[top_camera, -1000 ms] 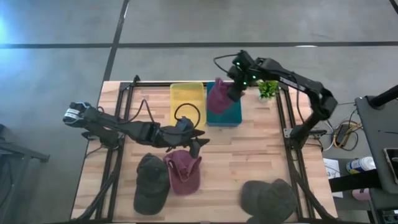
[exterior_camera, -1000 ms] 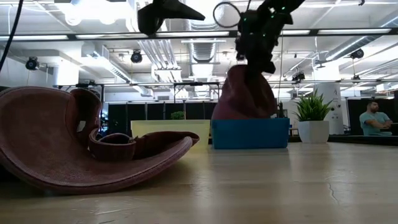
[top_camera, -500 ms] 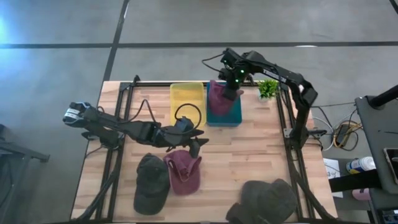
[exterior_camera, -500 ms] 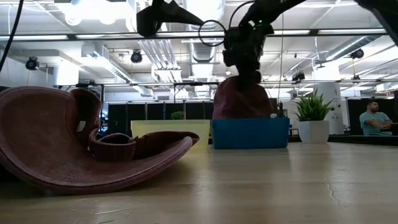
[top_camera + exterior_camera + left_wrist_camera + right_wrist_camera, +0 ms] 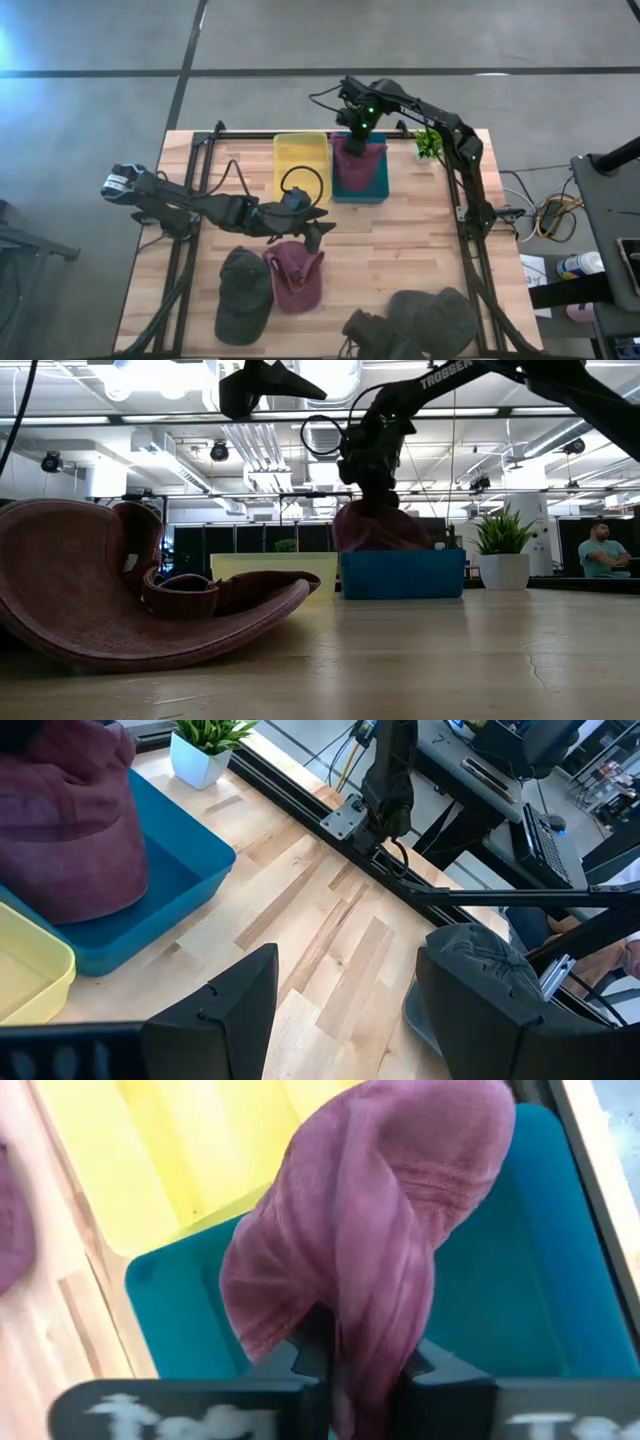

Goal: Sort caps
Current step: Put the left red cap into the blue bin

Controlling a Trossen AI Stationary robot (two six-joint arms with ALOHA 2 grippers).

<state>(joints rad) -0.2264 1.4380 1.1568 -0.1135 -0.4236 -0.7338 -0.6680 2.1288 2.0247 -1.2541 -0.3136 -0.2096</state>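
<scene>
1. Maroon cloth sits pinched between the fingers of the right claw [image 5: 350,1370], which we see clamped on a maroon cap [image 5: 352,158] hanging into the teal bin [image 5: 378,180] at the far side of the table.
2. The wooden table [image 5: 400,250] is pale planks framed by dark rails. A small potted plant [image 5: 431,143] stands just beside the teal bin, and a yellow bin [image 5: 299,162] touches it on the other side. Behind, in the low view, we see a lit workshop hall with a person [image 5: 603,550] seated far off.
3. Since a second ago the right arm has swung inward over the teal bin and come lower, so the cap has sunk from well above the rim to mostly inside it.
4. The left claw [image 5: 318,222] hovers near mid-table with its fingers apart, holding nothing; it has not moved.
5. Another maroon cap [image 5: 296,275] lies upside down on the near half, touching an olive cap [image 5: 243,293] beside it. A second olive cap [image 5: 432,318] rests near the near right edge.
6. Bare planks lie open between the bins and the near caps on the right half.
</scene>
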